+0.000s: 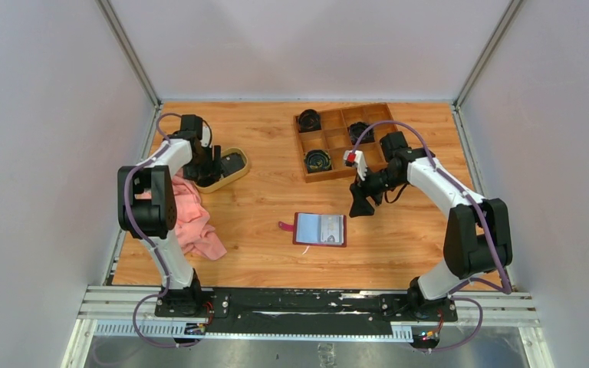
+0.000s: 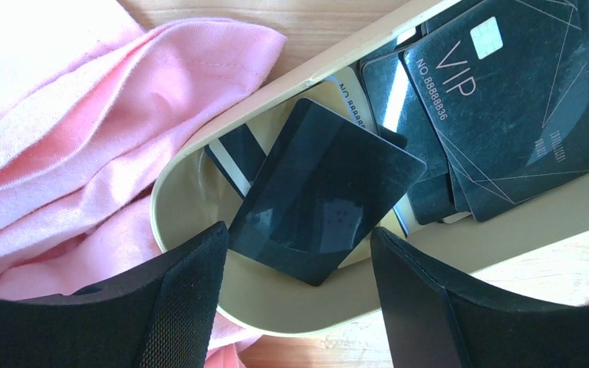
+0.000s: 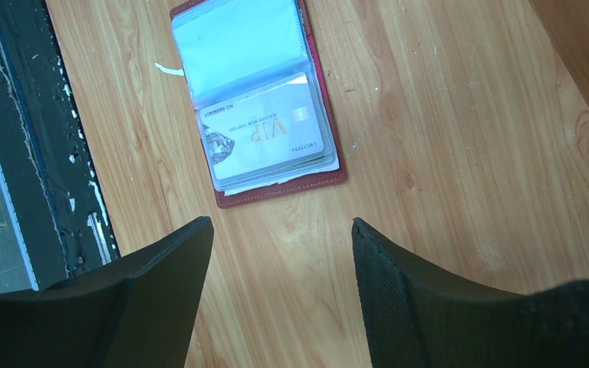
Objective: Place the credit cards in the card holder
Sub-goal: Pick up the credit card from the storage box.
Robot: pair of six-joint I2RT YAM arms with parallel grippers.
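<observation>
Card holder [image 1: 320, 228] lies open on the table [image 1: 261, 184], a pale card [image 3: 264, 138] in its pocket, shown by the right wrist and top external views. The right tool [image 3: 282, 222] hovers above it, wide and empty. Over the tan dish [image 2: 291, 322], the left tool [image 2: 299, 238], wide and empty, straddles a tilted black card [image 2: 326, 203]. This looks like the pick-up step; next, close on its edges.

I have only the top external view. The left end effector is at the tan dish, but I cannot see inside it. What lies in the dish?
Observer: Several dark credit cards, overlapping; one reads "VIP".
Operator: Is one card gripped?
Observer: No. The left end effector is open, and a plain black card lies in the tan dish in front of it.
Operator: Is the card holder empty?
Observer: No. A pale card sits in one clear pocket.
</observation>
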